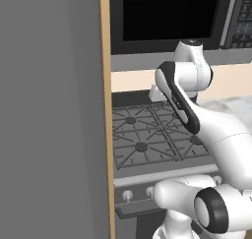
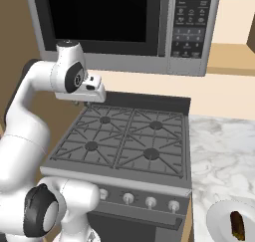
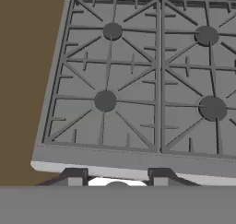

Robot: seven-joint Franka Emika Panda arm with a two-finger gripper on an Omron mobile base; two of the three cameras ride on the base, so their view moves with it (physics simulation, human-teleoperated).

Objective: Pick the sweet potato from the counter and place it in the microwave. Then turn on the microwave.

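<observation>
Gripper, fingers spread and empty, hangs above the stove; it should travel right over the counter and descend squarely onto the sweet potato.

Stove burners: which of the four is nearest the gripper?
The front-left burner, farthest from the counter; the gripper hangs high above the stove's front edge, on the left side.

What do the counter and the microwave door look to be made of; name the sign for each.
The counter: likely polished stone, marble-like, going by its white-grey veining. The microwave door: seemingly dark glass, a flat black pane framed in grey trim that looks like brushed metal, though rendering leaves that open.
</observation>
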